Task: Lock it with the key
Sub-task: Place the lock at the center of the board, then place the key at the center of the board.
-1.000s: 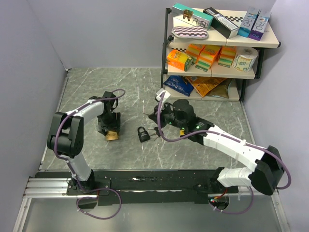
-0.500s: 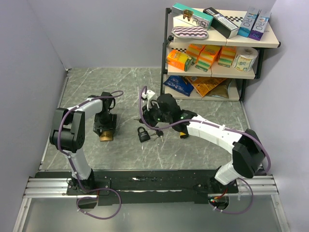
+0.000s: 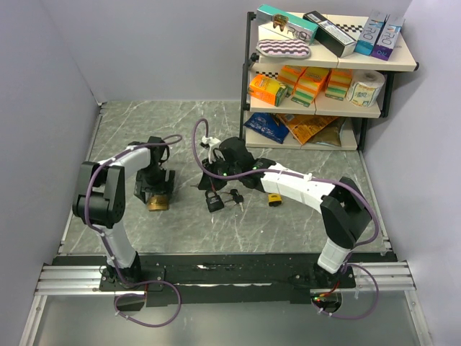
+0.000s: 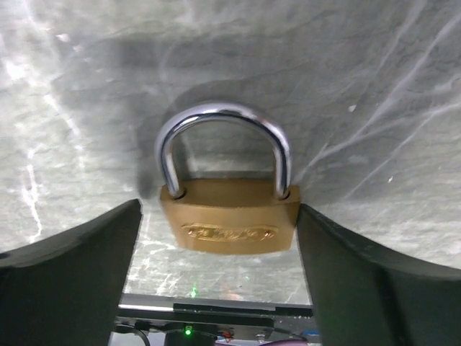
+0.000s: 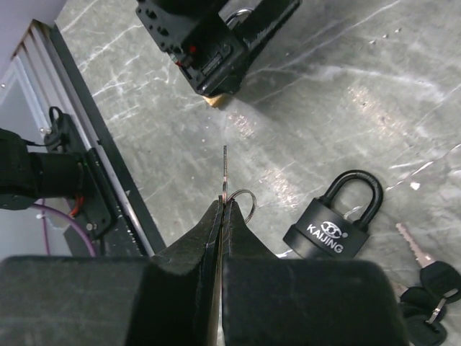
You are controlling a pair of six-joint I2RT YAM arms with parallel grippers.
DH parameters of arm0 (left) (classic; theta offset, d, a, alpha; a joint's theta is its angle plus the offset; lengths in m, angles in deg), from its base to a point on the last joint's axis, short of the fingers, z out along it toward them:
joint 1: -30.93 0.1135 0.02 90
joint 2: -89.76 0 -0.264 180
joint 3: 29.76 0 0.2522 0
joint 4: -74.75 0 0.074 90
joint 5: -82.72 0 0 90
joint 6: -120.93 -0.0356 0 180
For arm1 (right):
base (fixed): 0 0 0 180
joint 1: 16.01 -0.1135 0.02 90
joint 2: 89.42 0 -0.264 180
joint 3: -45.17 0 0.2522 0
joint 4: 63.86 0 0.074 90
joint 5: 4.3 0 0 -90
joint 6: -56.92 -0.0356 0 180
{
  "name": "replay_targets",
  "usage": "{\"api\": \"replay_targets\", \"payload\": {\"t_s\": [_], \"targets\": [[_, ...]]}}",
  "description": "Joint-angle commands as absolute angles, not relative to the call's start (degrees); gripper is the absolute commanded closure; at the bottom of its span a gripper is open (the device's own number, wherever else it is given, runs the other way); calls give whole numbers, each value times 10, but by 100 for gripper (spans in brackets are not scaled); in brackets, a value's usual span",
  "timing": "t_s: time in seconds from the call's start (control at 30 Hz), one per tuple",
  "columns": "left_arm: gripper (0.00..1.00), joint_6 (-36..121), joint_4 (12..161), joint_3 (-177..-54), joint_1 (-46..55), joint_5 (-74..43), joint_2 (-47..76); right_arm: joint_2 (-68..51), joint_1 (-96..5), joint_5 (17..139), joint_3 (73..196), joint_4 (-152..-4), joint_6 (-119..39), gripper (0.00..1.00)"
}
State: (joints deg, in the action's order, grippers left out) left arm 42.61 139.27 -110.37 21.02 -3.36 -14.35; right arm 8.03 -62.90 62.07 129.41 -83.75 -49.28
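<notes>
Brass padlock (image 4: 229, 227): lying flat, shackle seated | left pincer (image 4: 220, 254): spread astride it | right pincer (image 5: 222, 210): pinched on key (image 5: 225, 173)

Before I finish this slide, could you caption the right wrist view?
Right gripper holds a key over the table; black padlock and spare keys lie nearby.

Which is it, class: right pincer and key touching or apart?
Touching. The right wrist view shows the key pinched inside the shut right pincer, its blade poking out beyond the tips.

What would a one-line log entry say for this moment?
left gripper: open, straddling brass padlock | right gripper: shut on key | black padlock: lying untouched
</notes>
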Motion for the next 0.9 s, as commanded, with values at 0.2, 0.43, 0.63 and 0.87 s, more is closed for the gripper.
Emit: {"api": "replay_targets", "payload": {"t_s": [0.2, 0.43, 0.63, 0.87], "targets": [[4, 421, 1405, -1151, 329, -138, -7, 118, -636, 593, 1328, -839, -539, 100], [4, 450, 1378, -1145, 462, -285, 95, 171, -658, 677, 1357, -835, -627, 100], [4, 472, 1340, -1104, 492, -331, 154, 232, -687, 698, 1402, -833, -695, 100], [4, 474, 1341, -1099, 506, -348, 183, 278, -697, 707, 1432, -825, -729, 100]]}}
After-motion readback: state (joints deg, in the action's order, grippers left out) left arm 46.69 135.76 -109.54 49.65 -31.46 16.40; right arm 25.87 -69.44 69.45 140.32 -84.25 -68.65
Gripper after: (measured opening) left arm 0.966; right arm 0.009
